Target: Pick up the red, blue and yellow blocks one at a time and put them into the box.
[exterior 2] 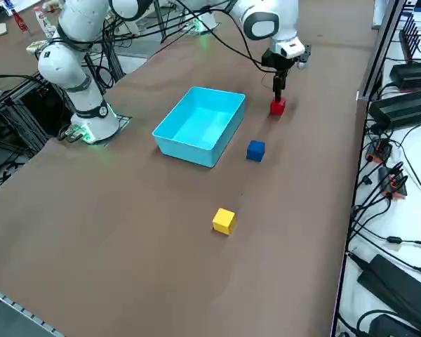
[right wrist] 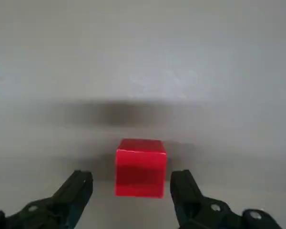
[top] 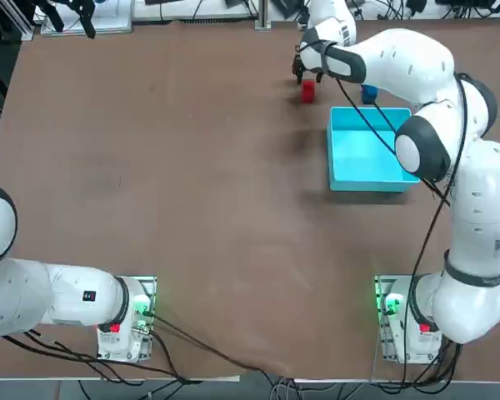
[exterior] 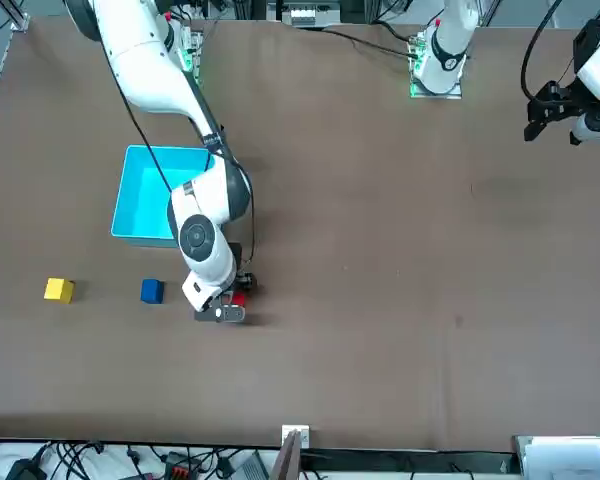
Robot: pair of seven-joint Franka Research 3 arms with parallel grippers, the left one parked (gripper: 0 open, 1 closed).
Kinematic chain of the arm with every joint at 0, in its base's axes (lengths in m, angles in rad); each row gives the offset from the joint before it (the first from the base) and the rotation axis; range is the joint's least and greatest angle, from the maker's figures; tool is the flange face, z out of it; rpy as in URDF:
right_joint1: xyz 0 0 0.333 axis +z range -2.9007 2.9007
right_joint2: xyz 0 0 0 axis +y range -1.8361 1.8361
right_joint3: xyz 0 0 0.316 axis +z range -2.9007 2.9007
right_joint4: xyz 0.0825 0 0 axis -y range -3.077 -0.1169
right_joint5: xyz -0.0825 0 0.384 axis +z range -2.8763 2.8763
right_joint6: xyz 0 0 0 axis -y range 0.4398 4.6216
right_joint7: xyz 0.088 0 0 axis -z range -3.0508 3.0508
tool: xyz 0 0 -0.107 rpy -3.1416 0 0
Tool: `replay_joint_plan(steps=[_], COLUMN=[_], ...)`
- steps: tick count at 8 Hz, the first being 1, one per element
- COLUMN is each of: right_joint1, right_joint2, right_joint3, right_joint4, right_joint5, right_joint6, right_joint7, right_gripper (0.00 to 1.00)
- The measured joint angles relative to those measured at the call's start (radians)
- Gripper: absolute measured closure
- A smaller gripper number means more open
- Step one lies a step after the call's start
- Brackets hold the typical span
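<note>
Beside the empty box, the right gripper's fingers stand apart above the red block.

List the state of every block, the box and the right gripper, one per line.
red block: on the table, below the open fingers, not lifted.
blue block: on the table beside the box, untouched.
yellow block: on the table, apart from the box, untouched.
box: open-topped, holds no block.
right gripper: open, low over the red block, not yet down around it.
</note>
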Motion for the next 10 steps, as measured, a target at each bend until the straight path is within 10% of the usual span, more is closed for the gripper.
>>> replay_joint_plan(steps=[10], right_joint1=[0.004], right_joint2=[0.051], right_joint3=[-0.003], right_joint4=[0.001], right_joint5=[-0.006], right_joint6=[0.002], right_joint7=[0.0], right_gripper=[0.04])
